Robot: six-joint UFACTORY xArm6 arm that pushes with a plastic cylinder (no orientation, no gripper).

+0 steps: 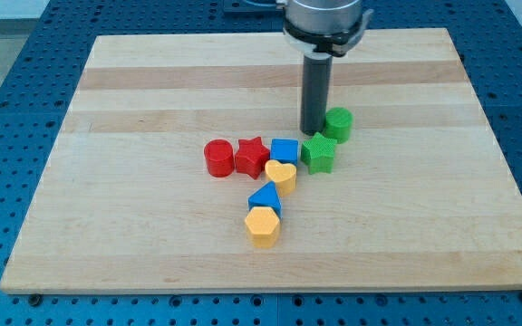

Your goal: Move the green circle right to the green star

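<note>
Green circle (339,123) touching my tip's (312,132) right.

I see a pale wooden counter (152,81) resting on a blue perforated base (7,109). Eight blocks lie on it in a loose cluster near the middle. A red cylinder (218,158) sits at the view's left, touching a red star (252,157). Next come a blue cube (285,150) and a green star (319,152), with a green circle (338,123) just above and to the right. Below, a yellow heart (281,175), a blue triangle (265,197) and a yellow hexagon (263,226) run downward.
</note>
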